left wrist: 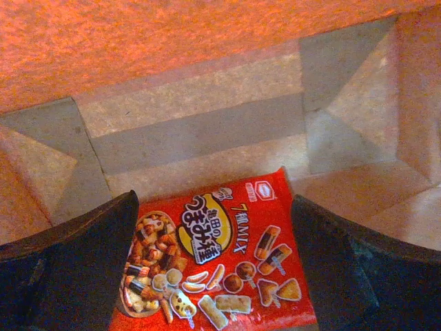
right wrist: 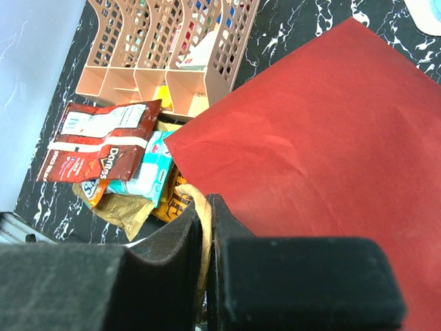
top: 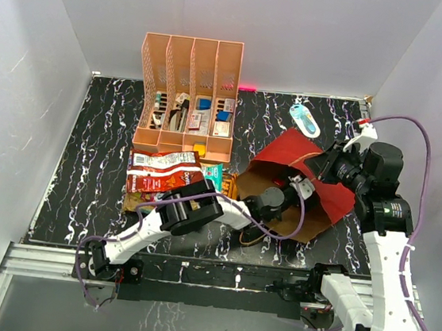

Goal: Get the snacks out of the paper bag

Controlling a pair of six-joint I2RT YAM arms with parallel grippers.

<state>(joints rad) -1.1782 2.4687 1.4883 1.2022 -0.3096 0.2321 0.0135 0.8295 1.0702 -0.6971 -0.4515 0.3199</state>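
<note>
The black marbled tabletop [top: 86, 158] carries the dark red paper bag [top: 290, 151], which lies on its side right of centre. A peach organiser [top: 188, 90] stands at the back left. In front of it, outside the bag, lie a red chip bag [top: 160, 173] and a teal-white packet [top: 214, 173]. The left hand [left wrist: 213, 207] is deep inside the bag, its fingers wide apart either side of the orange-red candy bag [left wrist: 220, 276]. The right hand [right wrist: 205, 210] pinches a tan strip at the bag's mouth. A light-blue oval packet [top: 304, 119] lies behind the bag.
</note>
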